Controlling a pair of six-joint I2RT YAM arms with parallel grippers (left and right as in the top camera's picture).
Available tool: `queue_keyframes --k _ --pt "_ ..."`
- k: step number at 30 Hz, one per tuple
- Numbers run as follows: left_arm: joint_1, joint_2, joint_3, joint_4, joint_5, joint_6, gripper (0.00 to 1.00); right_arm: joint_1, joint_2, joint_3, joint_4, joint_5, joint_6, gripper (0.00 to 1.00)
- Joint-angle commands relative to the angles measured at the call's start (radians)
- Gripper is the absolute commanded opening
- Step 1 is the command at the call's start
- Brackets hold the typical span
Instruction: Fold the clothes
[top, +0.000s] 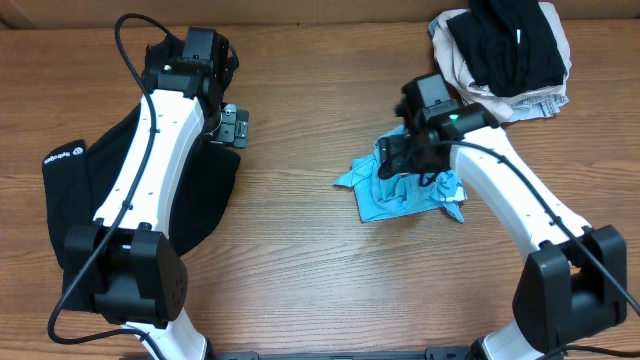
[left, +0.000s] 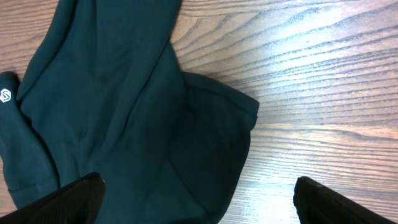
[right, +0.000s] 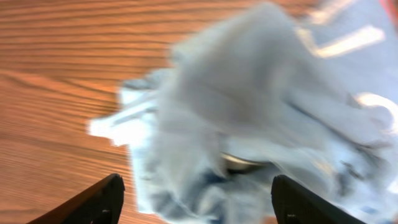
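Note:
A crumpled light blue garment (top: 400, 192) lies at the table's middle right; it fills the right wrist view (right: 261, 112), blurred. My right gripper (top: 398, 160) is open just above its upper part, fingers (right: 196, 199) spread either side of the cloth. A black garment (top: 70, 190) lies spread at the left under my left arm; the left wrist view shows it as dark teal-black cloth (left: 124, 112). My left gripper (top: 232, 127) is open and empty above that garment's right edge, fingers (left: 199, 202) wide apart.
A pile of clothes (top: 505, 50), black on top of beige and white, sits at the back right corner. Bare wooden tabletop (top: 300, 260) lies between the two garments and toward the front edge.

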Motion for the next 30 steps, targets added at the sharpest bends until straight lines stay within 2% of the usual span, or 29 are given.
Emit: queue_keyframes --k 1,4,12,14,21,24,26,29,30 --pt "0.005 0.014 0.019 0.008 -0.003 0.019 1.00 0.009 0.034 -0.010 0.027 -0.008 -0.008 0.80" --pt "0.005 0.014 0.019 0.013 -0.002 0.019 1.00 0.019 0.103 -0.017 0.037 -0.009 -0.032 0.81" --pt "0.005 0.014 0.019 0.015 -0.003 0.019 1.00 0.114 0.217 -0.017 0.065 -0.074 -0.084 0.96" --pt "0.005 0.014 0.019 0.015 -0.003 0.019 1.00 0.156 0.227 -0.017 0.071 -0.043 -0.082 1.00" --pt "0.005 0.014 0.019 0.016 -0.003 0.019 1.00 0.249 0.318 -0.017 0.038 0.154 -0.047 1.00" --pt "0.005 0.014 0.019 0.015 -0.003 0.019 1.00 0.249 0.359 -0.020 0.033 0.234 0.007 0.82" --pt "0.005 0.014 0.019 0.015 -0.003 0.019 1.00 0.238 0.365 -0.020 0.035 0.263 0.031 0.56" --pt "0.005 0.014 0.019 0.015 -0.003 0.019 1.00 0.212 0.359 -0.009 0.033 0.268 0.054 0.09" --pt "0.005 0.014 0.019 0.015 -0.003 0.019 1.00 0.198 0.352 0.003 0.021 0.267 0.057 0.04"
